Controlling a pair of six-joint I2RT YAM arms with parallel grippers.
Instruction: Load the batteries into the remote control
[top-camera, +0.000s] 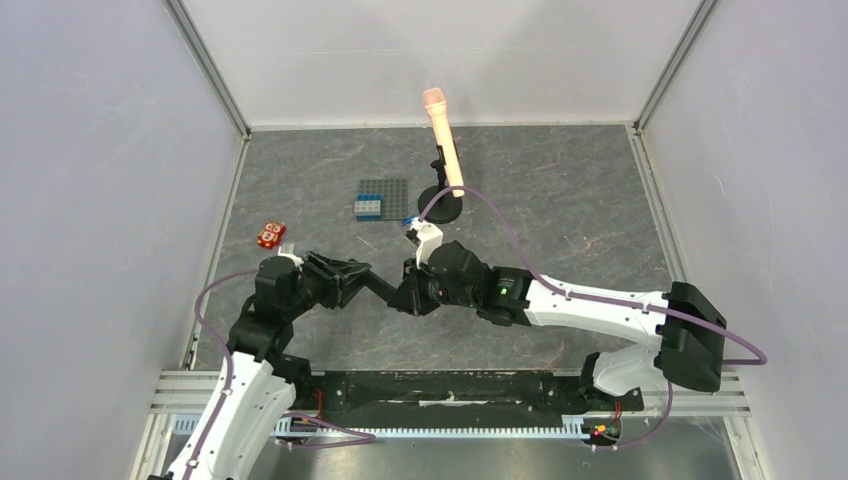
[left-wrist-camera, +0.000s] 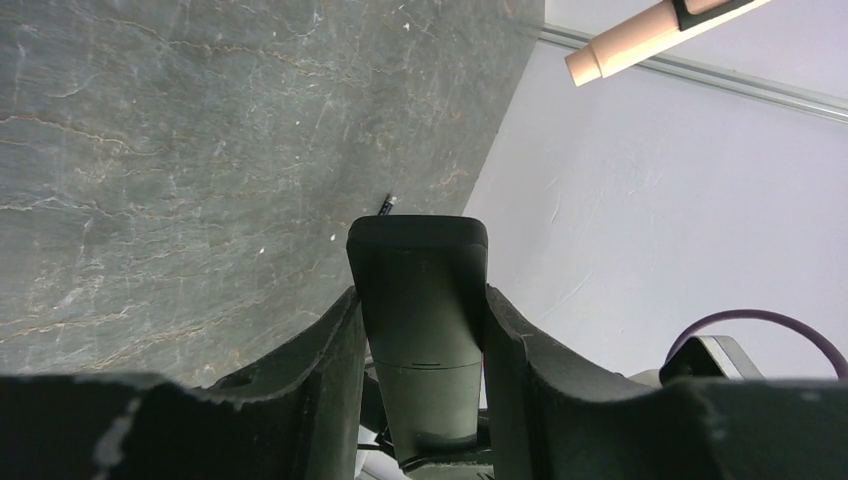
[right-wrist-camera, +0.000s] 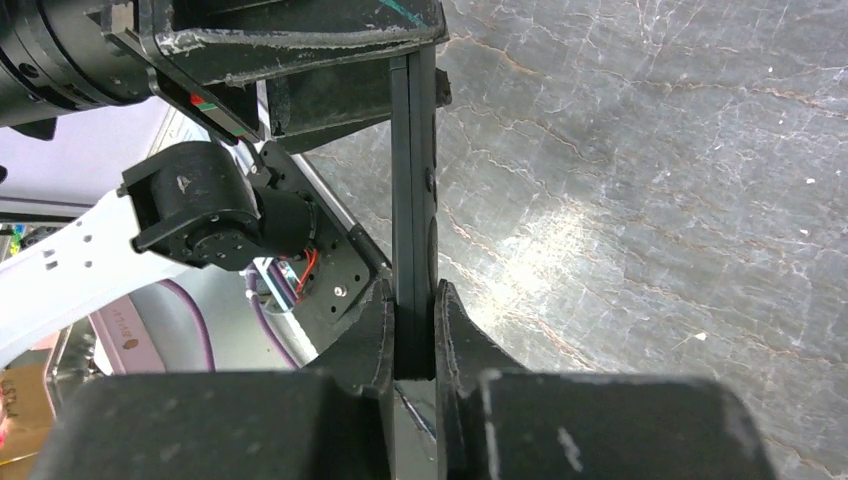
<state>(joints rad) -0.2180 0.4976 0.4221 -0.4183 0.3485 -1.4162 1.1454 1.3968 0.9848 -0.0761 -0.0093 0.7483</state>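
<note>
The remote control (top-camera: 384, 289) is a slim black bar held off the table between both arms. My left gripper (top-camera: 345, 279) is shut across its width; in the left wrist view the remote control (left-wrist-camera: 420, 270) fills the gap between the jaws of the left gripper (left-wrist-camera: 422, 305). My right gripper (top-camera: 413, 296) is shut on the other end. In the right wrist view the remote control (right-wrist-camera: 413, 180) shows edge-on, pinched flat by the right gripper (right-wrist-camera: 414, 305). One battery (left-wrist-camera: 386, 206), tiny and dark with a pale tip, lies on the table beyond the remote. It also shows as a thin dark sliver, the battery (top-camera: 366, 243).
A peach microphone (top-camera: 442, 140) leans on a black stand at the back centre. A grey studded plate (top-camera: 390, 192) with a blue brick (top-camera: 368, 208) lies left of it. A small red-orange block (top-camera: 271, 234) sits near the left wall. White walls enclose the grey table (top-camera: 560, 210).
</note>
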